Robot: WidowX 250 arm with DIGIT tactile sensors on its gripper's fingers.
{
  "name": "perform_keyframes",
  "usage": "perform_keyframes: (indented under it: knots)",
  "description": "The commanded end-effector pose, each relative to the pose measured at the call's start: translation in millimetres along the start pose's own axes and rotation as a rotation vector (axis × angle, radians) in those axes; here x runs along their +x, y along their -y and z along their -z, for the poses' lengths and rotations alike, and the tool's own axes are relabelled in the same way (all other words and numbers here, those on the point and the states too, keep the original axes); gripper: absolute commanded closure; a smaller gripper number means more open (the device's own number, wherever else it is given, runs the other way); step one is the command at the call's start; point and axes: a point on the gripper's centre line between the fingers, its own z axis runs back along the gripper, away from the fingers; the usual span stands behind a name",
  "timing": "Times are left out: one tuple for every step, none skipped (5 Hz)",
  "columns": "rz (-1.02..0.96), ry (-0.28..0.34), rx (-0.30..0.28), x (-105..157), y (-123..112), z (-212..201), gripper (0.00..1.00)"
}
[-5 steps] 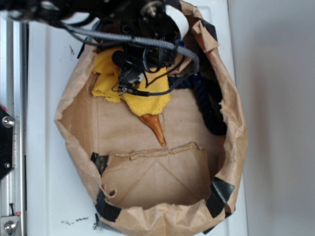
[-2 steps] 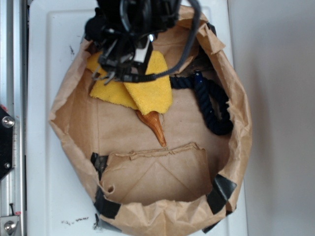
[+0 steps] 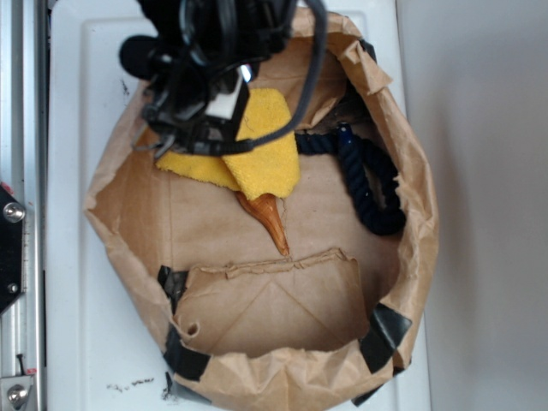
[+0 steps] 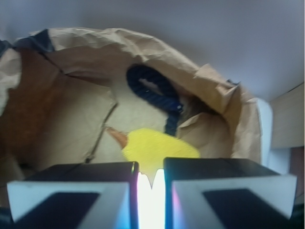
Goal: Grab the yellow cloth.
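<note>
The yellow cloth [image 3: 267,161] lies in the back of an open brown paper bag [image 3: 413,257], draped over the wide end of an orange-brown cone [image 3: 269,219]. My gripper [image 3: 202,128] hangs over the cloth's left part near the bag's back-left rim, and its black body hides that part. In the wrist view the jaws of my gripper [image 4: 151,171] stand almost together with a bright strip of light between them. The cloth spreads out beyond the fingertips.
A thick dark navy rope [image 3: 370,187] curls along the bag's right side, just right of the cloth, and shows as the rope [image 4: 155,93] in the wrist view. Black tape [image 3: 384,332] patches the bag's front rim. The bag rests on a white table [image 3: 81,77], with a metal rail [image 3: 17,214] at the left.
My gripper has moved left toward the bag's back-left rim. The cloth lies in about the same place as before.
</note>
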Motion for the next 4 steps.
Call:
perform_keyframes:
  knots:
    - [0.078,0.03,0.01,7,9,-4,0.0]
    - [0.096,-0.039,-0.015,2,5,30,0.0]
    - [0.127,-0.099,-0.025,-7,6,64,0.0]
    - [0.153,-0.144,-0.044,-21,7,94,0.0]
